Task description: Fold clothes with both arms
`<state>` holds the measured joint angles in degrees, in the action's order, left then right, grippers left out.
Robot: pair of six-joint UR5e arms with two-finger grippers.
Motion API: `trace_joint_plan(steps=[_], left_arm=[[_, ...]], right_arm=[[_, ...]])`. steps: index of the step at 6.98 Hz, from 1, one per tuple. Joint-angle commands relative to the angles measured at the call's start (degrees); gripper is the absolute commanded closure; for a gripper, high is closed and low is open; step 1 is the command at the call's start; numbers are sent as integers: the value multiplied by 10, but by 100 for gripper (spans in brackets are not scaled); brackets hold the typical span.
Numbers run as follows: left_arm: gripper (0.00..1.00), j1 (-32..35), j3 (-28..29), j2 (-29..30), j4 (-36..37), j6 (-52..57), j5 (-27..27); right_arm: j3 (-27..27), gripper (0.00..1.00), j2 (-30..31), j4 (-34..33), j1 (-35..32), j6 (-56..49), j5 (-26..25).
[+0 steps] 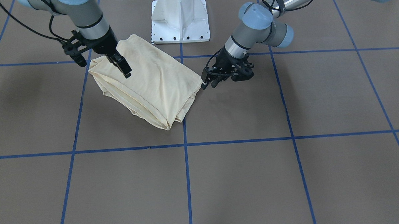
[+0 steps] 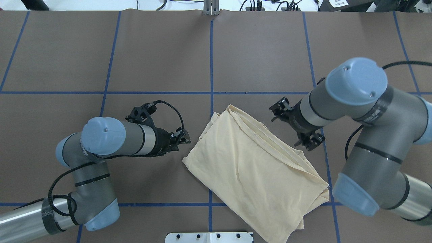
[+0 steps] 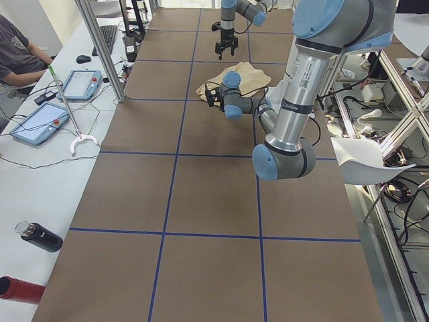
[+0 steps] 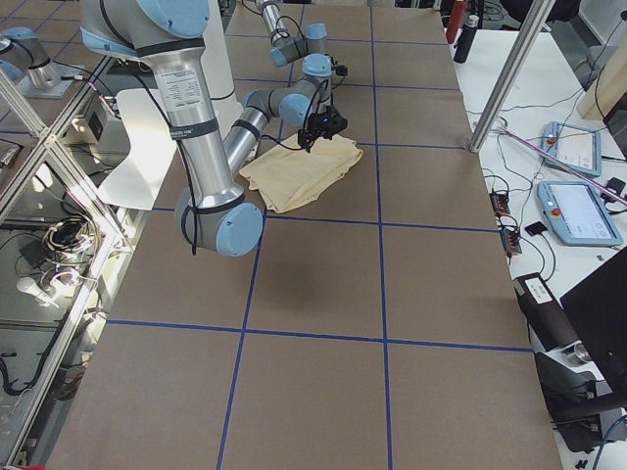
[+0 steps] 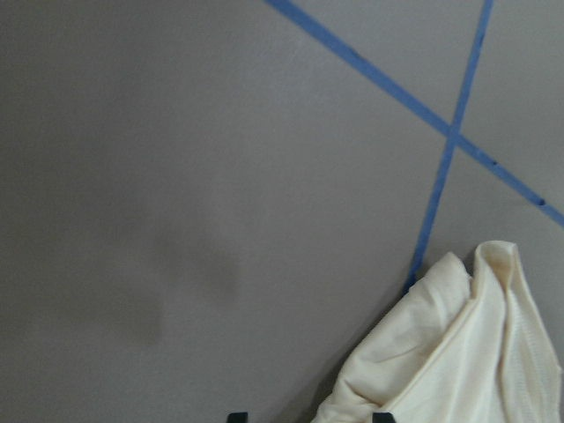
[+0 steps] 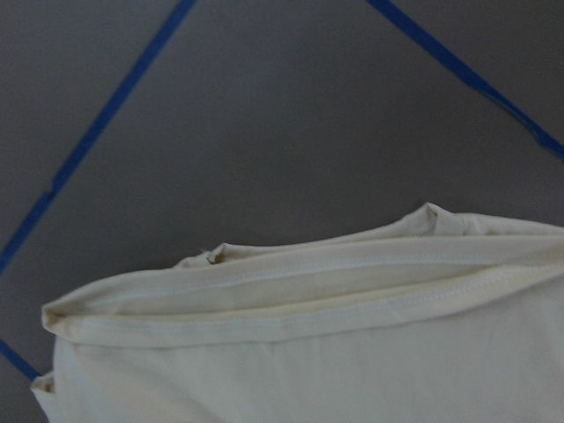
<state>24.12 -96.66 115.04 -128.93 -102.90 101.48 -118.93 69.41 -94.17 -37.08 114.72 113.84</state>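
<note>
On the brown bench (image 1: 288, 182), marked into squares by blue tape (image 1: 121, 149), both arms are seen bent in toward the middle, close to the white pedestal (image 1: 179, 23). The right arm (image 2: 354, 101) is held over the robot's right side of the garment, and the left arm (image 2: 135, 140) is laid low on the other side. Between them the T-shirt (image 2: 249, 168) is spread slantwise just in front of the pedestal, gathered into a rough oblong of several layers. Its print is not shown, so it is judged to be turned inward or face down.

The right pincer (image 1: 123, 68) is hung above the stitched hem edge (image 6: 291, 295). No cloth is held by it, and its jaws are parted fully. The left pincer (image 1: 210, 83) is set low, just beside the shirt corner (image 5: 441, 352) nearest to it. In its wrist view the two fingertips (image 5: 380, 418) are seen well parted, with nothing gripped.

The step in hand is judged to be the approach for a further fold, a first folding being done. For the next move, the corner would have to be taken with all layers between the left jaws and the hem reached by the right pincer. Both would then have to be raised evenly, so that the thin fabric is not dragged open.
</note>
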Motion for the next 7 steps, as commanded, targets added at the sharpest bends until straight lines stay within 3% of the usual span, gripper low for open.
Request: trace_joint_plan(steps=[1,4,6,7], left_arm=[[43,-30,5,10,30,-1,-15],[43,-32,6,9,38,-1,-18],[48,-36,6,8,38,-2,-18],[64,-36,7,6,39,-3,-19]], right_arm=[[22,0,-2,1,-48,-33,-3],[33,0,-4,0,-45,-33,-4],[38,0,-5,0,-45,-32,-12],[42,0,-5,0,-44,-32,-13]])
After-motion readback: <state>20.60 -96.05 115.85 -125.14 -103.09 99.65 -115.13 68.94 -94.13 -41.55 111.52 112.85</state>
